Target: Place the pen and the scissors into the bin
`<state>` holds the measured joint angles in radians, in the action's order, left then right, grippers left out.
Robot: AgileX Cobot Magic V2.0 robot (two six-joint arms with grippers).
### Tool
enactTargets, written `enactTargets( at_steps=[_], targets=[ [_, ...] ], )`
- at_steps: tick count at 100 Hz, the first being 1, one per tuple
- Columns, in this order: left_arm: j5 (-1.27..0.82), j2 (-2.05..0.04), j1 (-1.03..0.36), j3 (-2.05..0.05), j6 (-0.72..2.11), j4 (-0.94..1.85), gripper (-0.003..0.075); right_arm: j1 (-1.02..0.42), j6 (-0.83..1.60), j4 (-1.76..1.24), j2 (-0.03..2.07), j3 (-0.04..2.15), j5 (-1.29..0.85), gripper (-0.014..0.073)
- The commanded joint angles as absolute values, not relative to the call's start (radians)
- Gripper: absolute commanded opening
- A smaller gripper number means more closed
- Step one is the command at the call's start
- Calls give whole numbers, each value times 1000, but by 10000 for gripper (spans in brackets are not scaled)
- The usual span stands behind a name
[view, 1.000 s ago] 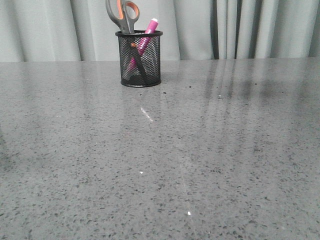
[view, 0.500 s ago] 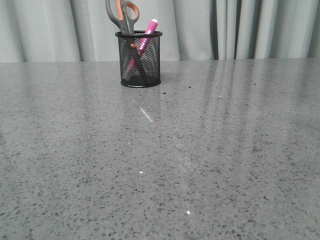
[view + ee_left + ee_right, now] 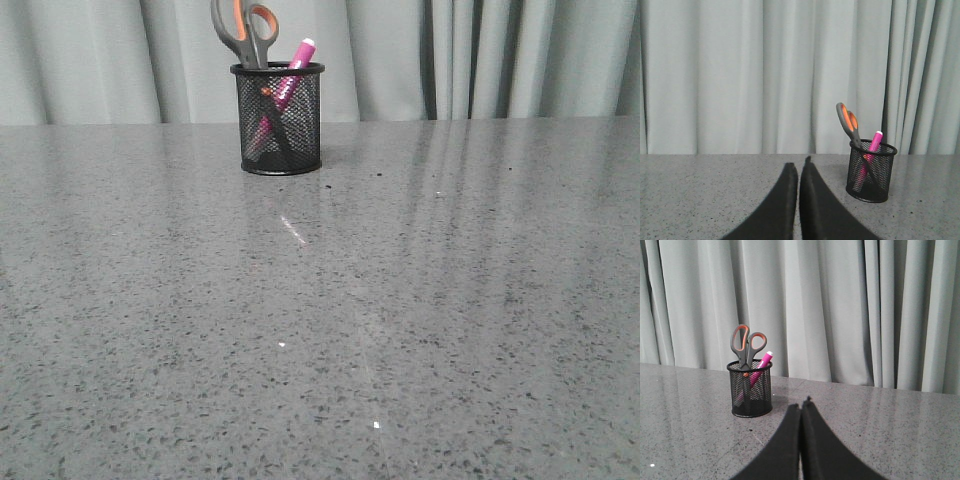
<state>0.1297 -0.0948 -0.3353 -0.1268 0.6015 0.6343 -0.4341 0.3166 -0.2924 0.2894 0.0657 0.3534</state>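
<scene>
The left gripper [image 3: 798,167] has its jaws pressed together, the two dark fingers meeting along a thin seam with nothing between them, and they hang well above the grey speckled surface [image 3: 700,200]. The right gripper [image 3: 801,407] is the same: its jaws are closed tip to tip, holding nothing, well above the surface [image 3: 900,435]. Neither gripper touches any of the task's things, and in the front view no arm shows at all. Out beyond both grippers stands the bin [image 3: 280,118], a black wire-mesh cup with a solid rim, upright at the far side of the surface [image 3: 400,300], close to the pale pleated curtain [image 3: 480,55] that fills the background. From the left wrist view the bin [image 3: 871,170] sits well apart from the closed jaws, and from the right wrist view [image 3: 751,389] it is likewise well clear of them. Inside it stand the scissors [image 3: 246,30], blades down and grey, orange-lined handles sticking up above the rim, and the pen [image 3: 290,75], a magenta marker leaning across the cup with its whitish cap poking out over the rim. Through the mesh the two appear to cross each other inside the bin.
</scene>
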Motion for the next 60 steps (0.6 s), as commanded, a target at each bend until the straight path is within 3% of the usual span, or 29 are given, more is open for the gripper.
enactTargets(
  at_steps=[1,60],
  targets=[
    [177,-100,-332,-153,600,637,-19,-426,326,-288,291,80,432,-69],
    [168,-100,-332,-153,600,662,-19,-426,326,-288,291,78,432,-69]
  ],
)
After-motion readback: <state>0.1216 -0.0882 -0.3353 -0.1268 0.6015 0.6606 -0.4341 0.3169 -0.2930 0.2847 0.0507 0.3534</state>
